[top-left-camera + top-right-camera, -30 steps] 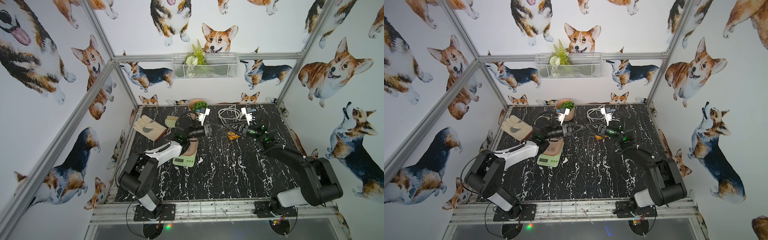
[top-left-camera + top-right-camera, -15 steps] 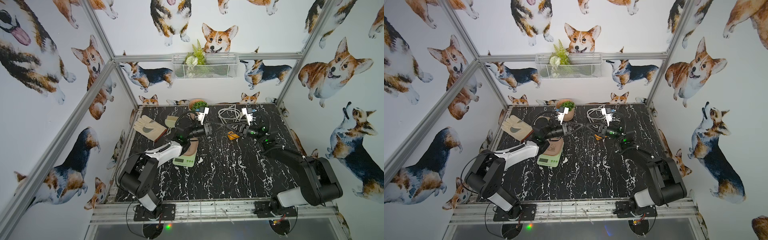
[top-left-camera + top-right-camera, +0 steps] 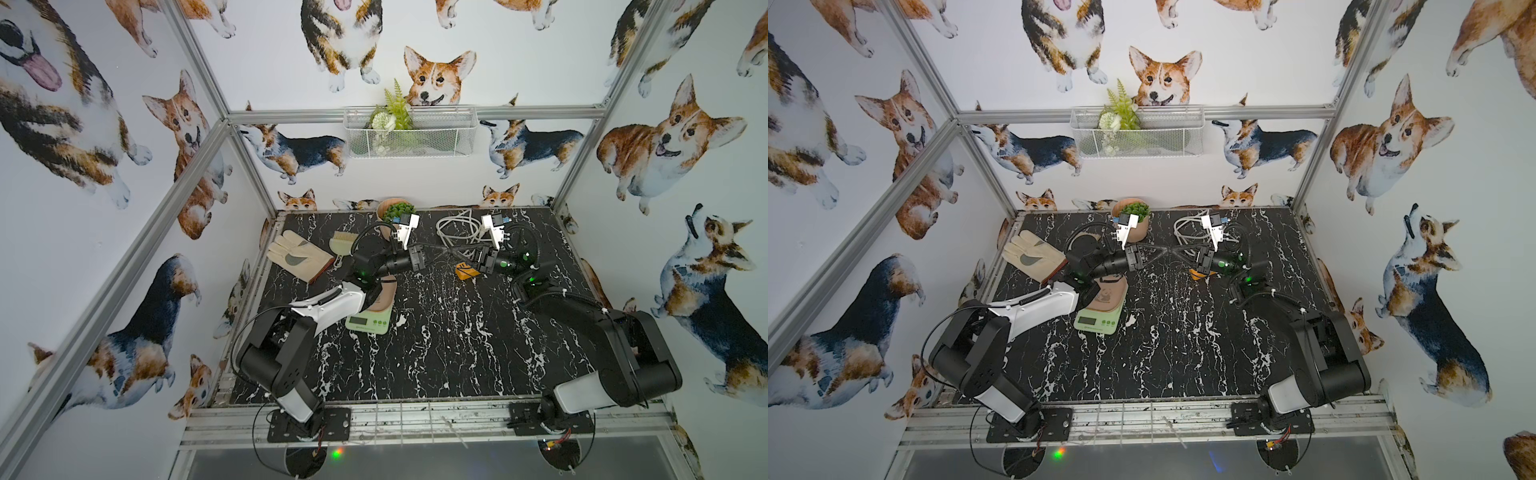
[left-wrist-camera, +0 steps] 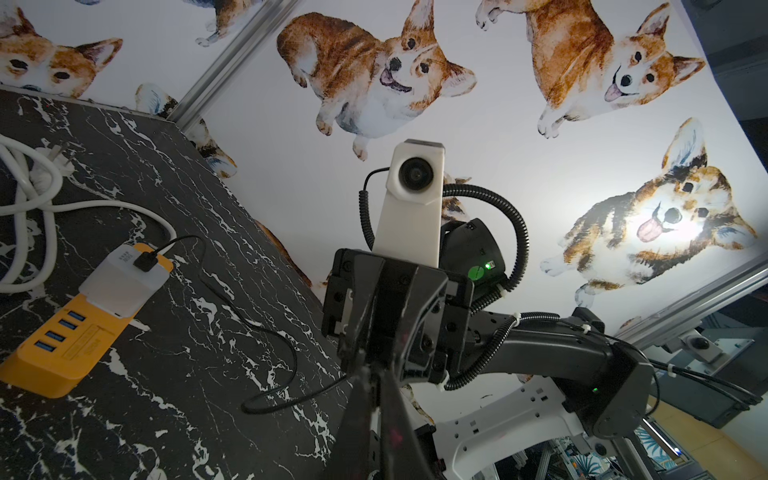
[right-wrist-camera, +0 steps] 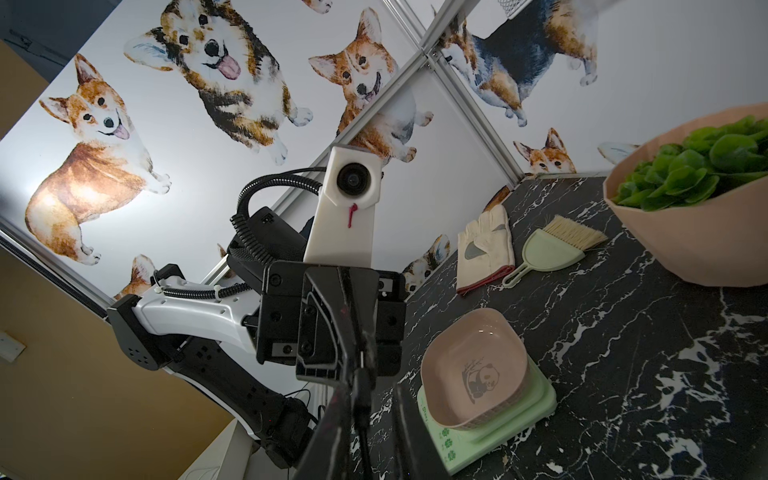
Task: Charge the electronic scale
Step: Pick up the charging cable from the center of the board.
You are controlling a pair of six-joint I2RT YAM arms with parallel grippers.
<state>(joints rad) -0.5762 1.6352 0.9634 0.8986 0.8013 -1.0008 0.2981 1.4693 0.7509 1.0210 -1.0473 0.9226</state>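
Observation:
The electronic scale (image 3: 370,323) (image 3: 1098,323), pale green with a pink panda dish (image 5: 473,365), sits on the black marble table (image 3: 457,353) at the left, partly under my left forearm. My two grippers meet tip to tip in the air behind it. The left gripper (image 3: 440,249) (image 4: 372,374) is shut on the end of a thin black cable (image 4: 266,345). That cable runs back to the orange power strip (image 4: 75,349) (image 3: 467,272). The right gripper (image 3: 455,250) (image 5: 370,390) has its jaws narrowly apart around the same cable end, with a gap on one side.
A white cord (image 3: 457,228) lies coiled at the back by the power strip. A work glove (image 3: 297,257), a small green dustpan with brush (image 3: 343,245) and a potted plant (image 3: 392,210) stand at the back left. A wire basket (image 3: 409,133) hangs on the back wall.
The right gripper's jaws have drawn closer together around the cable end held by the left gripper. The left arm and the scale have not moved.

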